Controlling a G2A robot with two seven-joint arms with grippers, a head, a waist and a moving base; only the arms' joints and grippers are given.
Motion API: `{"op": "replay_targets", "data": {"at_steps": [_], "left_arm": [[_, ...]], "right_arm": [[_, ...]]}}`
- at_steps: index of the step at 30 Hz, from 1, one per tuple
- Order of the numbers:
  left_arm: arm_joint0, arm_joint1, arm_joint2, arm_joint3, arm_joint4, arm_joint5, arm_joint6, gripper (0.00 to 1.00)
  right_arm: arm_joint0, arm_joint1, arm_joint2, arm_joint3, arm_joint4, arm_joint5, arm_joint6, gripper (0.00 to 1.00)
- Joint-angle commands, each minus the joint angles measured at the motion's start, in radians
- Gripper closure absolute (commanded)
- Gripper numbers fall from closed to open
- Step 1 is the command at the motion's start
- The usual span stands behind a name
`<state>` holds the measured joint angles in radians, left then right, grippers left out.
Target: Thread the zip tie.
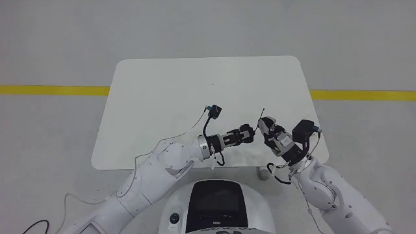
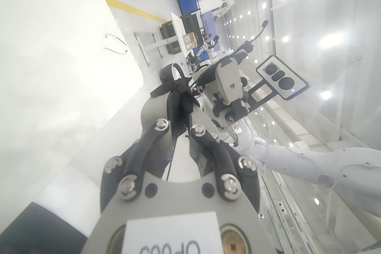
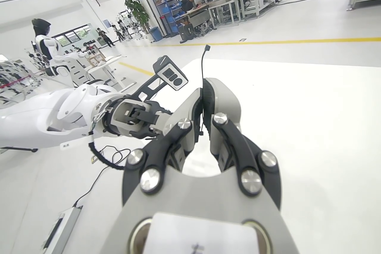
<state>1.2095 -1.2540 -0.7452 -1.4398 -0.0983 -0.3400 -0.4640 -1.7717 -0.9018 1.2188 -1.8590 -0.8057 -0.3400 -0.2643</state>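
Note:
A thin black zip tie point(image 1: 262, 112) stands upright in my right gripper point(image 1: 262, 125), which is shut on its strap. In the right wrist view the zip tie point(image 3: 203, 70) rises from between the fingers of the right gripper point(image 3: 204, 85), its square head on top and a short length hanging below the pads. My left gripper point(image 1: 250, 132) sits just beside the right one, tip to tip. In the left wrist view the left gripper point(image 2: 180, 94) has its pads together with a thin black strand between them. Beyond it, the right gripper point(image 2: 238, 57) carries the curved zip tie point(image 2: 258, 34).
Both grippers hover over the near edge of the white table point(image 1: 195, 91), toward its right side. A yellow line point(image 1: 52, 90) crosses the floor behind the table. A power strip point(image 3: 59, 225) and cable lie on the floor by the table.

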Motion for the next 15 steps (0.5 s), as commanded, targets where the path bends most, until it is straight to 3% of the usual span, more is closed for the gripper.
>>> {"op": "replay_targets", "data": {"at_steps": [1,15], "left_arm": [[0.0,0.0,0.0,0.0,0.0,0.0,0.0,1.0],[0.0,0.0,0.0,0.0,0.0,0.0,0.0,1.0]], "right_arm": [[-0.002,0.0,0.001,-0.001,-0.002,0.0,-0.001,1.0],[0.009,-0.001,-0.011,0.012,0.006,0.0,0.011,1.0]]}}
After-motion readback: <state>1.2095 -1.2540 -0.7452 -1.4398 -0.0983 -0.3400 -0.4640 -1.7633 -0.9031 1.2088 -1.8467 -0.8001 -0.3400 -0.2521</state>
